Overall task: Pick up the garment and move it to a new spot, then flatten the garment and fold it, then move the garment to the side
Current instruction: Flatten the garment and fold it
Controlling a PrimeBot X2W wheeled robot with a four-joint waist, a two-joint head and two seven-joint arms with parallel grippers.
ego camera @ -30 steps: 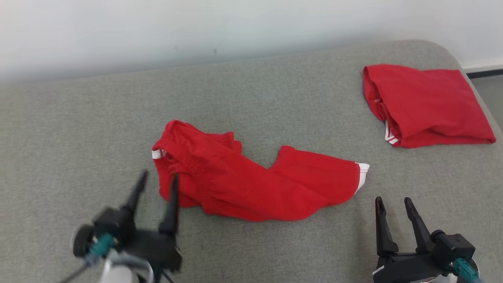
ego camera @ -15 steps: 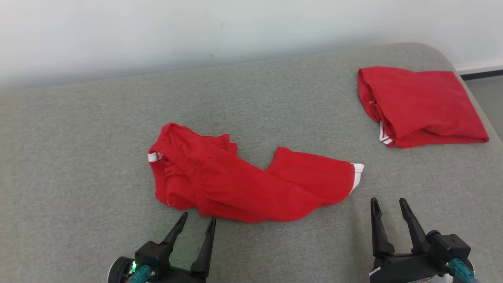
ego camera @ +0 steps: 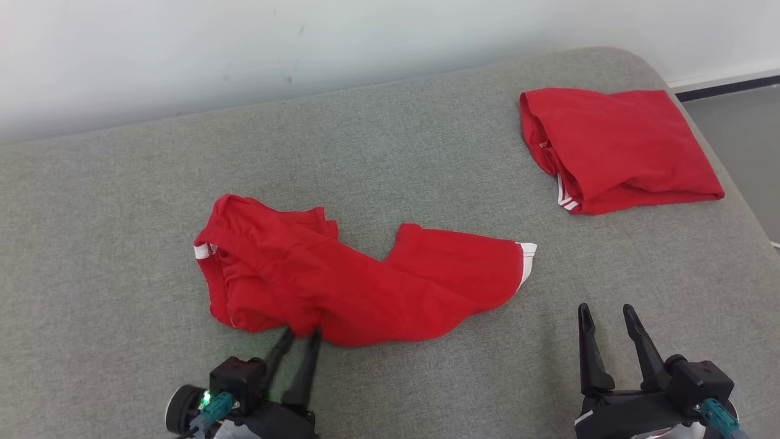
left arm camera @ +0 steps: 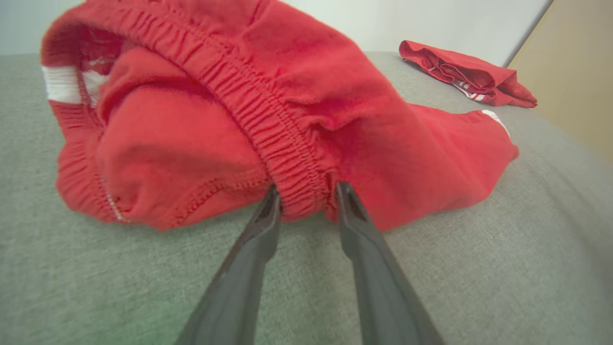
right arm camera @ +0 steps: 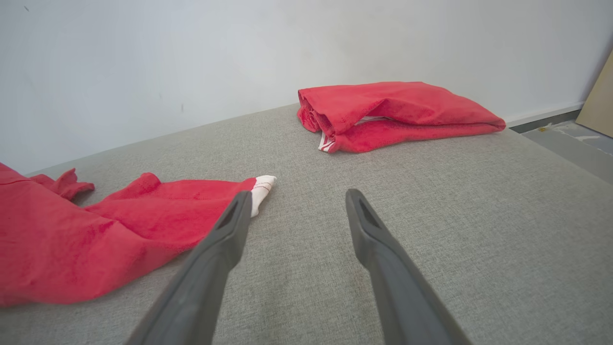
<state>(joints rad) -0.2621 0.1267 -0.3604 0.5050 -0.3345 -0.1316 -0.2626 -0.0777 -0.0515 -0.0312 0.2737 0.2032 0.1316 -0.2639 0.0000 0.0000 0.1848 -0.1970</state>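
Note:
The garment, red shorts with white trim, lies crumpled in the middle of the grey padded surface. My left gripper is at its near edge. In the left wrist view the garment's elastic waistband sits between the two fingers of the left gripper, which touch it on both sides with the jaws still apart. My right gripper stands open at the lower right, over bare surface. In the right wrist view the right gripper holds nothing, and the garment's white-hemmed leg end lies just beyond its left finger.
A second red garment, folded, lies at the back right corner, also seen as a folded pile. A white wall runs behind the surface. The surface's rounded right edge drops to the floor. A tan board stands at the right.
My left gripper moved forward to the garment's near edge, and its fingers have narrowed around the waistband. The head camera has shifted. The right gripper has kept its place.

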